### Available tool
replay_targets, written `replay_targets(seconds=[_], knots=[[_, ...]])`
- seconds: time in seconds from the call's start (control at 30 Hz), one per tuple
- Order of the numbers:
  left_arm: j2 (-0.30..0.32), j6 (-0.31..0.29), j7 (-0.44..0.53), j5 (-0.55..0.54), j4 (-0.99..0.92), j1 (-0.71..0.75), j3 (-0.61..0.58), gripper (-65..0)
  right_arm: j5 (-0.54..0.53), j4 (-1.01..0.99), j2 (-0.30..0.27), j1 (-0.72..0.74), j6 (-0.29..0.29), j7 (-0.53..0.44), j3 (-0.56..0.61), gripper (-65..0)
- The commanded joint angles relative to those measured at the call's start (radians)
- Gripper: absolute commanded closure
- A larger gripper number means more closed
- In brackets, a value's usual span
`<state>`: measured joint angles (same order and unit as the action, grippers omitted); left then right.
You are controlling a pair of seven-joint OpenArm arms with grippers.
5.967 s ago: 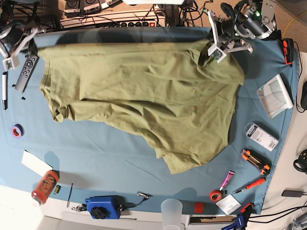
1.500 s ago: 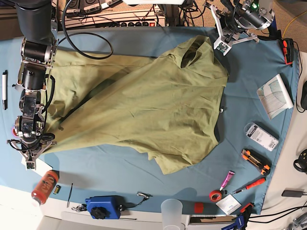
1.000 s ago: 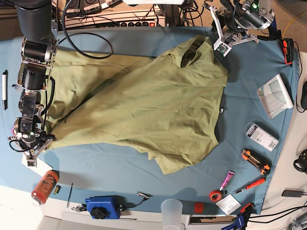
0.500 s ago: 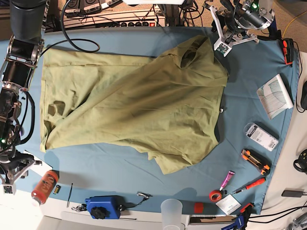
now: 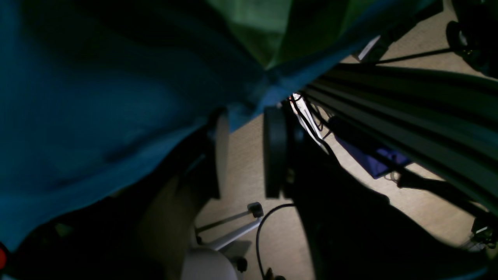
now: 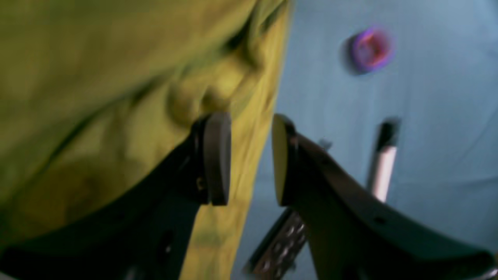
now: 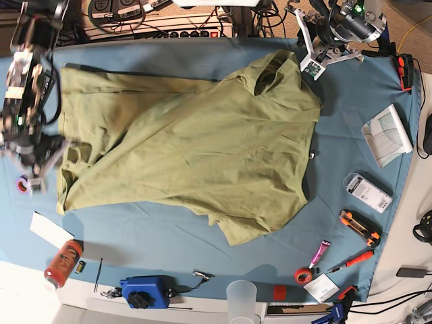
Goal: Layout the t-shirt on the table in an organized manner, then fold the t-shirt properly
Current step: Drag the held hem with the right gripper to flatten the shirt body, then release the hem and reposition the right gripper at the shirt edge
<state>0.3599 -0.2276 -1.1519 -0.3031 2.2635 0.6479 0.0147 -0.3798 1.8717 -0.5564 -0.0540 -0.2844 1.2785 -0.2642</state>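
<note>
Table (image 7: 169,233): light-blue cloth cover, tools and oddments along its edges.

T-shirt (image 7: 202,145): olive green, lying on the middle of the table, not yet flat. Long axis runs across the base view; the neck end appears to lie toward that view's right, bunched at the far corner, the wider end toward its left edge. Diagonal creases cross the body and one near corner is rumpled.

Step in hand: laying out; folding not begun. Next move calls for a grip on the far corner at the base view's left and a pull outward to square it.

Right hand (image 6: 245,157): blurred, above the shirt's edge; fingers apart, nothing between them.

Left hand (image 5: 241,155): just inside the table's far edge, beside the bunched end; fingers narrowly parted, empty.
</note>
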Motion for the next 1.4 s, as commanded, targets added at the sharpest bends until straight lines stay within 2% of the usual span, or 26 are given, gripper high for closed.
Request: replay_targets(seconds=[0.0, 0.07, 0.23, 0.37, 0.43, 0.5, 0.77, 1.03, 1.13, 1.37], knots=[[0.006, 0.003, 0.008, -0.003, 0.019, 0.003, 0.002, -16.9, 0.009, 0.027, -0.018, -0.025, 0.003, -0.018, -0.041, -18.5], [0.006, 0.003, 0.008, -0.003, 0.019, 0.003, 0.002, -16.9, -0.017, 0.034, -0.002, -0.100, 0.003, -0.020, -0.098, -18.5], [0.006, 0.003, 0.008, -0.003, 0.019, 0.003, 0.002, -16.9, -0.101, 0.033, 0.064, -0.253, -0.097, -0.047, -0.204, -18.5], [0.006, 0.003, 0.019, -0.003, 0.019, 0.003, 0.002, -16.9, -0.073, 0.032, 0.125, -0.322, -0.136, -0.060, -0.210, -18.5], [0.006, 0.003, 0.019, -0.003, 0.019, 0.003, 0.002, -16.9, -0.017, 0.032, 0.149, -0.335, -0.133, -0.075, -0.210, -18.5], [0.006, 0.003, 0.019, -0.003, 0.019, 0.003, 0.002, -16.9, 0.049, 0.032, 0.166, -0.336, -0.105, -0.083, -0.210, -18.5], [0.006, 0.003, 0.020, -0.003, 0.019, 0.003, 0.002, -16.9, 0.158, 0.031, 0.171, -0.336, -0.028, -0.171, -0.210, -18.5], [0.006, 0.003, 0.023, -0.003, 0.019, 0.003, 0.002, -16.9, 0.158, -0.114, 0.171, -0.282, -0.029, -0.192, -0.210, -18.5], [0.006, 0.003, 0.023, -0.003, 0.019, 0.003, 0.002, -16.9, 0.155, -0.195, 0.171, -0.247, -0.066, -0.192, -0.209, -18.5], [0.006, 0.003, 0.023, -0.003, 0.019, 0.003, 0.002, -16.9, 0.153, -0.209, 0.171, -0.231, -0.079, -0.152, -0.208, -18.5]])
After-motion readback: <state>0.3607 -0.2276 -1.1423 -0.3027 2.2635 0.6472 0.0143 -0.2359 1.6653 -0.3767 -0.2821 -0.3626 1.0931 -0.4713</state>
